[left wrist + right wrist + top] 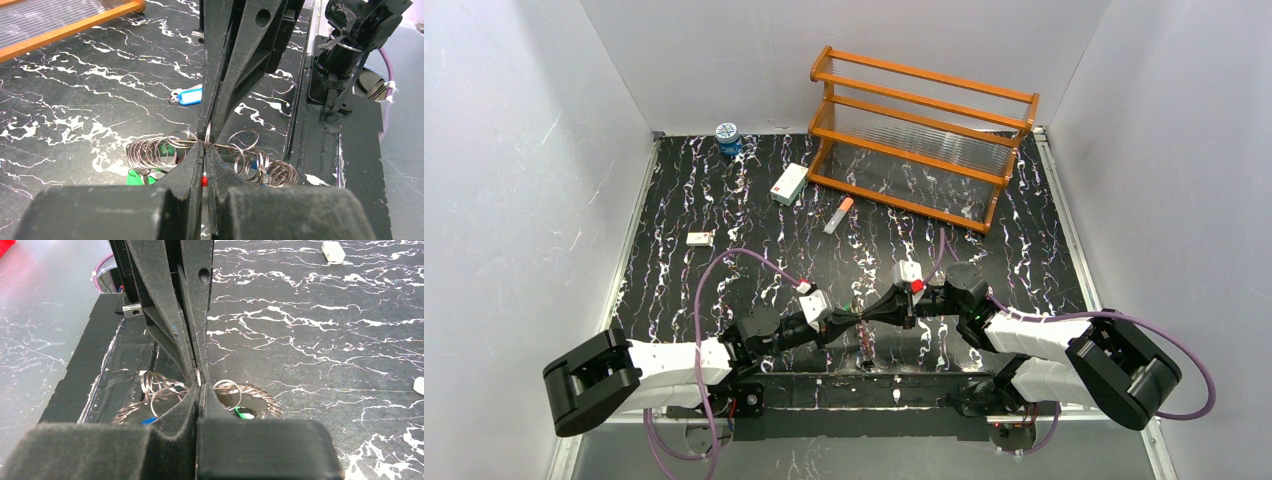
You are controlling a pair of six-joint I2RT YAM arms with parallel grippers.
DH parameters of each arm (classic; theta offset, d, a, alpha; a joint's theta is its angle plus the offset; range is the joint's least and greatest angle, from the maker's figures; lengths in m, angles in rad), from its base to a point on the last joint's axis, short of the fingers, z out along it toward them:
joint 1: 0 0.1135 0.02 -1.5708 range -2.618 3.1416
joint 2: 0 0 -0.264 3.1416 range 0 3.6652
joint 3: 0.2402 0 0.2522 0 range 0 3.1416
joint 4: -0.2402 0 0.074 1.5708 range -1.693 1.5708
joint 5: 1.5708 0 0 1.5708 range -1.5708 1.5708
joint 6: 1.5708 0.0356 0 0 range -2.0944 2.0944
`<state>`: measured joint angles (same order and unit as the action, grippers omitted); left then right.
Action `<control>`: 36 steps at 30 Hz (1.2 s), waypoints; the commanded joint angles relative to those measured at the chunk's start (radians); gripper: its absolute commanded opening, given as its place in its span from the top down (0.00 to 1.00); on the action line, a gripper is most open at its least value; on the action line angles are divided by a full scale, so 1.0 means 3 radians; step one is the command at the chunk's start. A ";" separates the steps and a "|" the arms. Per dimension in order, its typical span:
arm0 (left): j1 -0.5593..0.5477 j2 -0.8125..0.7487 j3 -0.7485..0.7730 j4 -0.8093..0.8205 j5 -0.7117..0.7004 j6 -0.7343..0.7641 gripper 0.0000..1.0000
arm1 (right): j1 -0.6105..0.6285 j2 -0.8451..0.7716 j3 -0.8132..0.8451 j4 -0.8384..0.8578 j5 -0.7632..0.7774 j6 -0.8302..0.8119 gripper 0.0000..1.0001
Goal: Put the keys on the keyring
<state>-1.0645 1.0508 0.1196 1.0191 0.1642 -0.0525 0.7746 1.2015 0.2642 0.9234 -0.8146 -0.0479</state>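
Observation:
My left gripper (852, 318) and right gripper (876, 314) meet tip to tip above the near middle of the table. Both are shut on the same spot of the keyring (186, 144), a thin wire strung with many small silvery rings. In the left wrist view my left gripper (205, 148) faces the right fingers (225, 75). Ring clusters hang on both sides. A green key head (136, 176) and a blue one (272, 171) hang under them. Another blue-headed key (189, 96) lies on the table beyond. In the right wrist view my right gripper (199, 389) pinches the wire; green (245, 412) and blue (148, 420) heads show.
An orange shelf rack (919, 135) stands at the back right. A blue jar (728, 138), a white box (789, 184), an orange-and-white tube (838, 215) and a small white piece (700, 238) lie further back. A black base strip (824, 385) runs along the near edge.

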 commanded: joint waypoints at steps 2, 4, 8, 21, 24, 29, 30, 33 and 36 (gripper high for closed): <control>-0.0036 -0.0126 0.0047 0.0165 -0.0083 0.0129 1.00 | 0.0009 -0.0099 0.0124 0.0018 0.0062 -0.0054 0.76; -0.0036 -0.0132 0.0026 0.0116 -0.0118 0.0255 1.00 | 0.0005 -0.0167 0.0110 -0.0066 0.0121 -0.0129 0.65; -0.0036 -0.0206 0.0095 -0.0219 -0.0094 0.0552 1.00 | 0.0005 -0.0339 0.0097 -0.0285 0.0287 -0.0311 0.56; -0.0077 -0.0542 0.0290 -0.1131 -0.0092 0.1378 1.00 | 0.0006 -0.0488 0.0126 -0.0545 0.0211 -0.0598 0.53; -0.0086 -0.0516 0.0388 -0.1303 -0.0099 0.1422 1.00 | 0.0006 -0.0366 0.0227 -0.0583 0.0041 -0.0626 0.55; -0.0115 -0.0385 0.0603 -0.1607 -0.0144 0.1384 1.00 | 0.0072 -0.0225 0.0420 -0.0842 0.0020 -0.0799 0.59; -0.0124 -0.0367 0.0632 -0.1641 -0.0167 0.1370 1.00 | 0.0099 -0.0218 0.0457 -0.0934 0.0042 -0.0866 0.60; -0.0138 -0.0336 0.0665 -0.1678 -0.0211 0.1358 1.00 | 0.0157 -0.0194 0.0546 -0.1213 0.0118 -0.1050 0.62; -0.0153 -0.0322 0.0686 -0.1689 -0.0219 0.1356 1.00 | 0.0197 -0.0168 0.0609 -0.1453 0.0215 -0.1180 0.64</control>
<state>-1.1000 0.9543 0.2840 0.5323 0.1173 0.3424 0.8162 1.1419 0.3935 0.5907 -0.7776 -0.3210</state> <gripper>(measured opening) 0.010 0.375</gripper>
